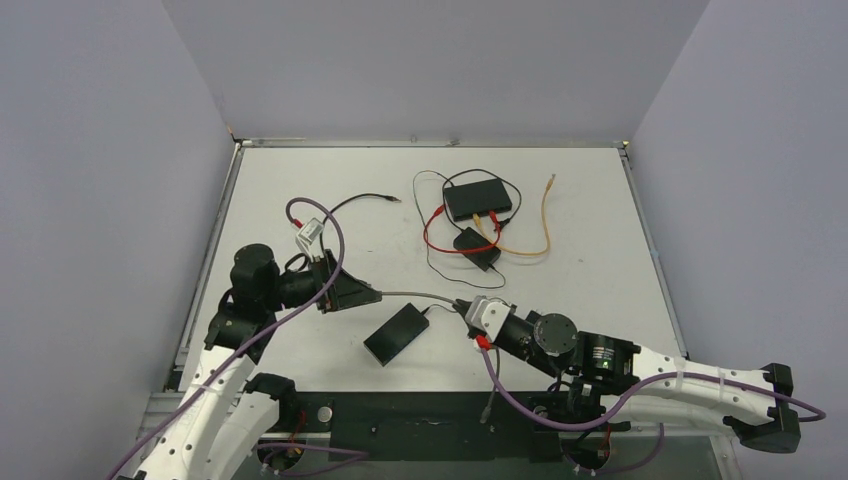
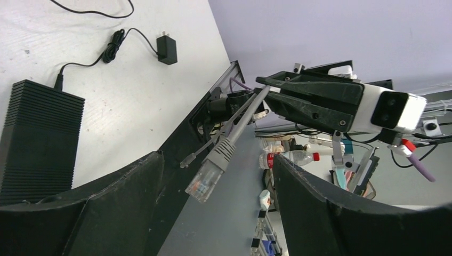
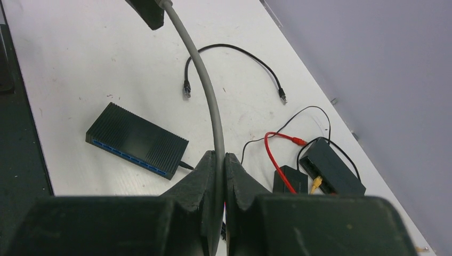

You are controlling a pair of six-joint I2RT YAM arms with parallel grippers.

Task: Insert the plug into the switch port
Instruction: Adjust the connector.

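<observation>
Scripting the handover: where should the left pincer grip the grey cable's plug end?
Grip the grey boot just behind the clear plug, leaving the tip free. It hangs between the fingers of the open left pincer, so close across it from both sides; the right pincer pinches the cable further back.

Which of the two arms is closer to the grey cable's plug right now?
Left. The grey plug hangs inside the open left end effector, while the right end effector clamps the grey cable farther back.
</observation>
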